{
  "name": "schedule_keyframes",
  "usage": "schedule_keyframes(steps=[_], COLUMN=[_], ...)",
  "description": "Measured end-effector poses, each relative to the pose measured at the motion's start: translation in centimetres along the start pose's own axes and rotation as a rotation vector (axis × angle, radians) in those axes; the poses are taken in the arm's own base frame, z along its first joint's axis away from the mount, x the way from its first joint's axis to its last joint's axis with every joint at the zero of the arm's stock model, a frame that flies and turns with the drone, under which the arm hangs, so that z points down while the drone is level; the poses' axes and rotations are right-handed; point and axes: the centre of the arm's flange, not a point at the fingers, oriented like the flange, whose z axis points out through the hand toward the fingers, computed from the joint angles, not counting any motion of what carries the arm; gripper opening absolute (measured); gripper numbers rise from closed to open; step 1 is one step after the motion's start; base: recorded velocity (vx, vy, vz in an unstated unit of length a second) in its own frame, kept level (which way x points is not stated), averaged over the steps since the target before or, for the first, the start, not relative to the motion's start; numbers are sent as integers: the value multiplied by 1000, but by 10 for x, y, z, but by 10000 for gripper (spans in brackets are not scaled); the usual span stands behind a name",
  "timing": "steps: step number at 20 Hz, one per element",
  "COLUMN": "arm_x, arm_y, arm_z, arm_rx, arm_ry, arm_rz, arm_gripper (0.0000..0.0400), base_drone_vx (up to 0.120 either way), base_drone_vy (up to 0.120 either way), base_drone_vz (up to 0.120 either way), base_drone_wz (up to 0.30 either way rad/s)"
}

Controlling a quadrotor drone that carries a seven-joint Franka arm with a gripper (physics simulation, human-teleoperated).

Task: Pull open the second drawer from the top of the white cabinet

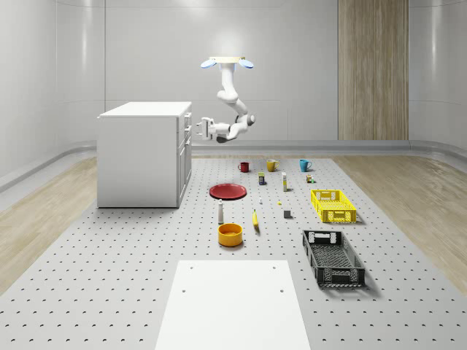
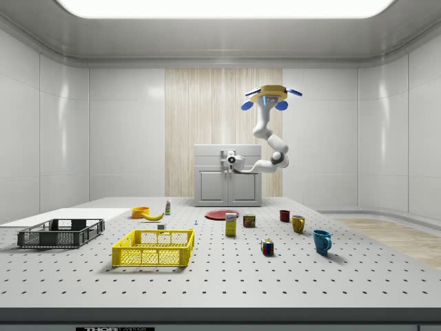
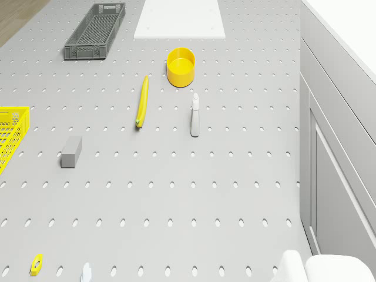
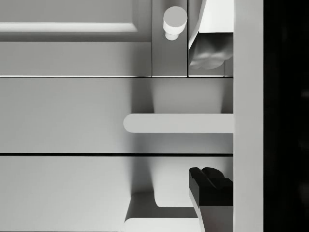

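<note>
White cabinet (image 1: 140, 154) stands on bench (image 1: 146, 248). Drone (image 1: 227, 63) hovers beside it. Gripper (image 1: 198, 128) spread around second drawer handle (image 4: 178, 123), not squeezing. Squeeze first, then pull straight out.

banana (image 3: 142, 101), yellow bowl (image 3: 180, 66) (both near), grey crate (image 3: 96, 30)

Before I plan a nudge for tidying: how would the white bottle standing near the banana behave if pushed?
The white bottle stands upright, so it would probably tip over rather than slide straight. It looks slim, likely light. The banana and yellow bowl sit close by, so it might bump them.
</note>
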Motion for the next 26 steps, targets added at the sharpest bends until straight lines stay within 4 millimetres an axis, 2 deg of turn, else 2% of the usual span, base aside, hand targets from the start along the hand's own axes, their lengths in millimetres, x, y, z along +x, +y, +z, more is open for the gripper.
schedule_keyframes(steps=[7, 15, 26], arm_x=[1, 2, 2], arm_y=[1, 2, 2], arm_z=[25, 45, 62], arm_rx=[0, 0, 0], arm_ry=[0, 0, 0], arm_rz=[0, 0, 0], arm_gripper=[300, 300, 300], base_drone_vx=[0, 0, 0], base_drone_vy=[0, 0, 0], base_drone_vz=[0, 0, 0], base_drone_wz=[0, 0, 0])
